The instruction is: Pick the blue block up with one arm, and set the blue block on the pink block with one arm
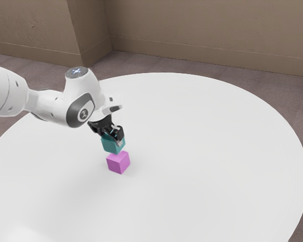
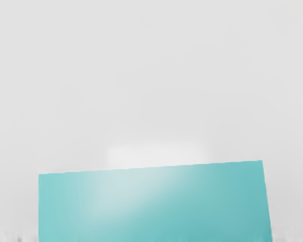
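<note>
A teal-blue block (image 1: 111, 144) hangs in the air with my black gripper (image 1: 113, 139) shut on it from two sides. Directly below and slightly toward the exterior view's right sits the pink block (image 1: 118, 162) on the round white table (image 1: 202, 151). A thin gap seems to separate the two blocks, though I cannot tell for sure. In the wrist view the blue block (image 2: 154, 201) shows as a large teal face just under the hand, with bare white table beyond it.
The white arm (image 1: 50, 103) comes in from the exterior view's left. The table's rim curves along the right and back, with brown carpet and beige walls (image 1: 202, 25) beyond.
</note>
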